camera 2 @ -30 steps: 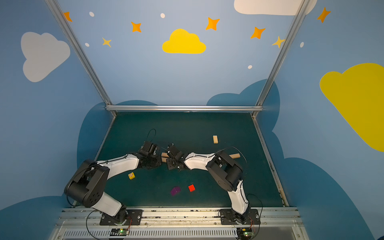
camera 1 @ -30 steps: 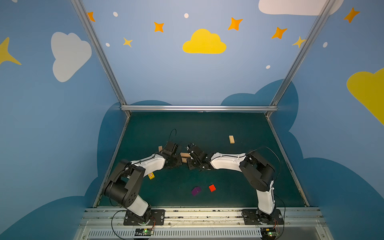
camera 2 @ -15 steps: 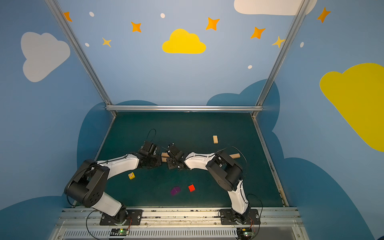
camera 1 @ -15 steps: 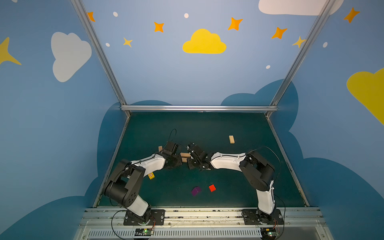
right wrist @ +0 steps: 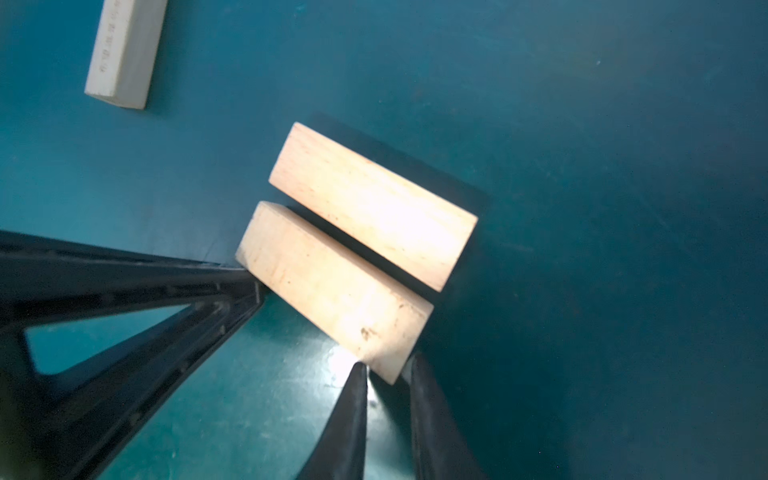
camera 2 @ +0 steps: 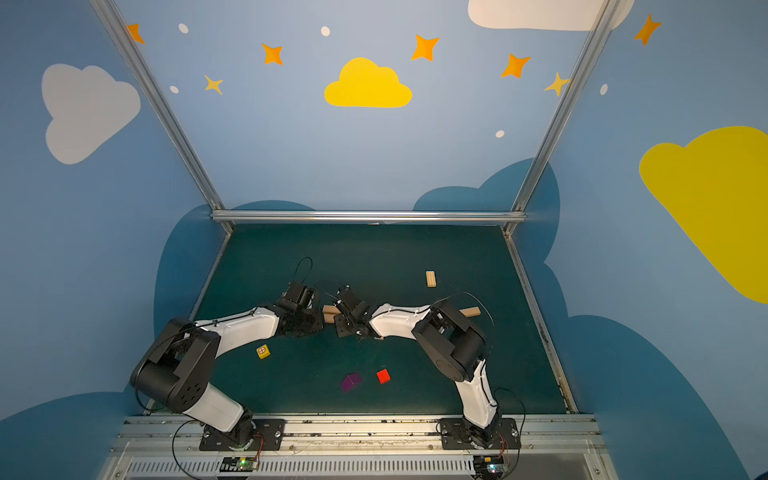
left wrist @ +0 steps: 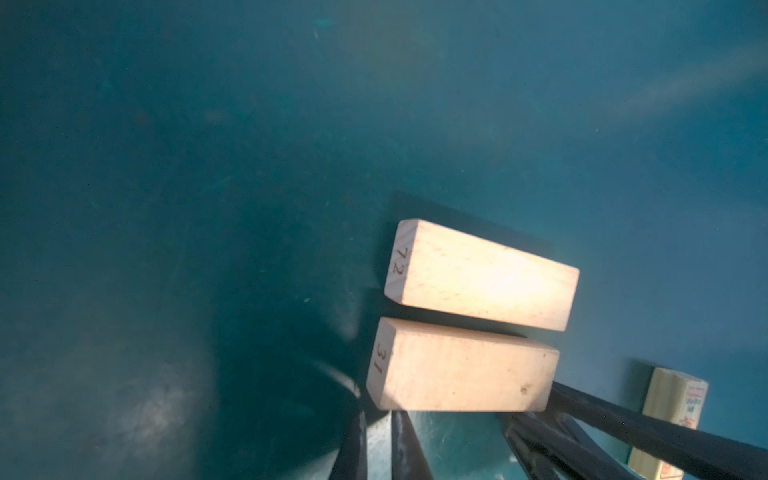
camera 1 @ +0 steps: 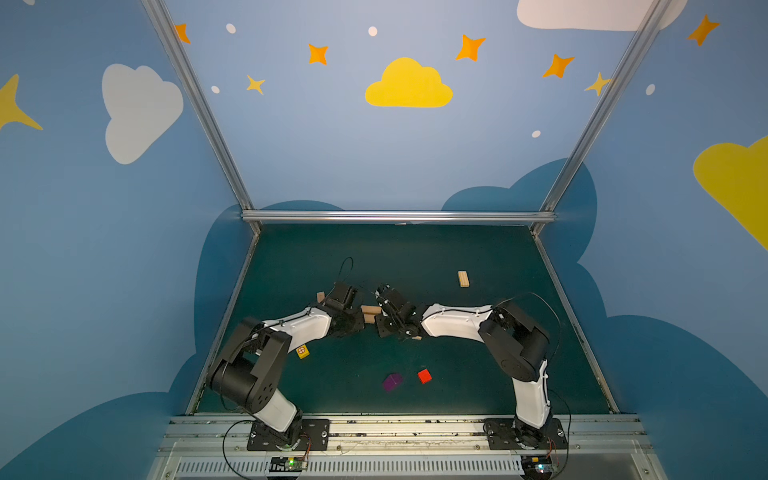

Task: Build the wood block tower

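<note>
Two pale wood blocks lie flat side by side mid-mat, a narrow gap between them: the far one (camera 1: pixel 370 309) (left wrist: pixel 482 274) (right wrist: pixel 374 203) and the near one (camera 1: pixel 369 319) (left wrist: pixel 461 370) (right wrist: pixel 332 286). Nothing is stacked on them and no tower shows. My left gripper (camera 1: pixel 360 321) (left wrist: pixel 376 415) is shut and empty, its tips against one end of the near block. My right gripper (camera 1: pixel 379 324) (right wrist: pixel 386 370) stands open by a narrow gap, the corner of that block's other end at its tips.
A yellow cube (camera 1: pixel 303 352), a purple cube (camera 1: pixel 392 381) and a red cube (camera 1: pixel 424 375) lie nearer the front. Loose planks lie behind the left gripper (camera 1: pixel 320 296), at the back right (camera 1: pixel 463 278) and behind the right arm (camera 2: pixel 471 311). Walls close three sides.
</note>
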Available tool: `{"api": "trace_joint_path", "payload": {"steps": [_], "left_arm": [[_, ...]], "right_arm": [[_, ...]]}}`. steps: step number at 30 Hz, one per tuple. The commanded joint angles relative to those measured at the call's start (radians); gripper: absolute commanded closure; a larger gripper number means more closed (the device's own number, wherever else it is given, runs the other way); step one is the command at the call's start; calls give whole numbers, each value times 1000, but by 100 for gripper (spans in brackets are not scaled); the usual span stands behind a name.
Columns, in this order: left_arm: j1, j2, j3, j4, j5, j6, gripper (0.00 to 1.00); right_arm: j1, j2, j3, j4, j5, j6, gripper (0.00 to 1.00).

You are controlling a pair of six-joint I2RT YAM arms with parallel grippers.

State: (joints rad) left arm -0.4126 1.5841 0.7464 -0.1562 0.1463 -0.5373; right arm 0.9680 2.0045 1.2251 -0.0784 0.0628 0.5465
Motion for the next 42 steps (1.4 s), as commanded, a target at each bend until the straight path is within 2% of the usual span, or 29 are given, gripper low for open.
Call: {"api": "trace_joint_path", "payload": {"steps": [1, 42], "left_arm": [[4, 20, 6, -14, -19, -3, 86], [5, 32, 1, 20, -13, -29, 87]], "right_arm": [[-6, 29, -3, -29, 11, 10, 77], [-12, 20, -27, 6, 0, 18, 77]]}}
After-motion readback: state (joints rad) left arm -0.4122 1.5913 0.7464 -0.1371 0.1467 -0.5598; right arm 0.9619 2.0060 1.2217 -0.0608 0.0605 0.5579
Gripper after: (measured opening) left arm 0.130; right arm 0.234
